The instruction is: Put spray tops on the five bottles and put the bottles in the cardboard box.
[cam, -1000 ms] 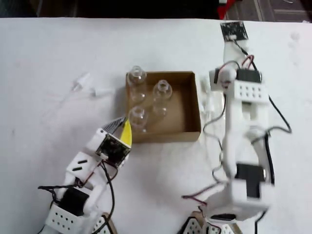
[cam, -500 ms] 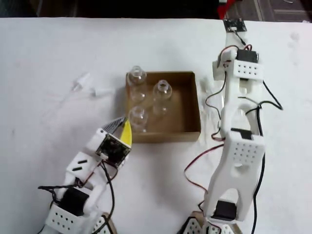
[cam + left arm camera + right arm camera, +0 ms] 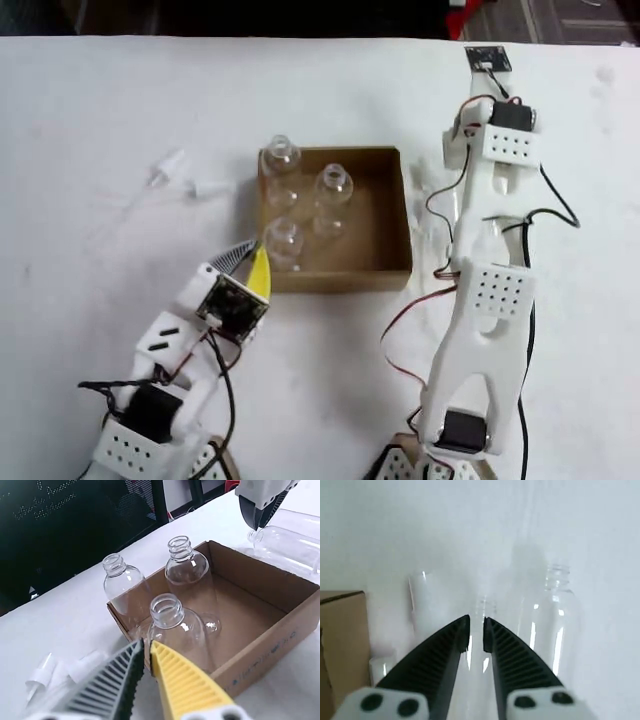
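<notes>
From above, the white right arm (image 3: 490, 300) hid most of the clear plastic bottles (image 3: 555, 625) lying beside the brown cardboard box (image 3: 340, 278). A left wrist picture edge cut one of them off, and the grey-and-yellow left tool (image 3: 146, 645) covered part of the blurred white plastic spray tops (image 3: 85, 665).

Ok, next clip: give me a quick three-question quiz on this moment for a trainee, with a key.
1. True or false: the upright bottles near the left gripper already wear spray tops.
2. Where do the loose spray tops lie? A) inside the cardboard box; B) on the table, outside the box; C) clamped in the left gripper.
3. Fill in: the left gripper is ___ (open or shut).
Key: 1 false, the necks are bare. 2 B. 3 shut, with nothing in it.
</notes>
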Motion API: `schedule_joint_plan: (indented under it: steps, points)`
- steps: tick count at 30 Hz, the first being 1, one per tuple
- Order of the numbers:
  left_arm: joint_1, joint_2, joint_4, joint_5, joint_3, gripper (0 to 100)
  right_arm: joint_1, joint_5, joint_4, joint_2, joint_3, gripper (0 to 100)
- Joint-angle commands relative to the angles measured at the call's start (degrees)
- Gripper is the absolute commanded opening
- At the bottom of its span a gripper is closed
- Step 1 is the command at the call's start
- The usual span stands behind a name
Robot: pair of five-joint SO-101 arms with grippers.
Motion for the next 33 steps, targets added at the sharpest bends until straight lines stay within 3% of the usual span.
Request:
schedule_joint_plan:
  steps: [1,6,10,17,33]
  points:
    - [0.75,-0.48,0.09,0.18,-0.18,2,0.57,0.70,5.67,-1.01,-5.01,3.4]
    - [0.75,-0.48,0.09,0.18,-0.18,2,0.04,3.78,11.03,-1.27,-9.05,3.4]
    - [0.75,-0.48,0.09,0.18,-0.18,2,-1.19,4.66,9.45,-0.84,-12.13,4.5]
    - [0.75,-0.48,0.09,0.18,-0.18,2,-2.68,4.66,8.40,0.22,-12.75,23.5]
    - [0.75,-0.48,0.09,0.18,-0.18,2,-1.89,5.10,3.74,7.25,-12.75,21.9]
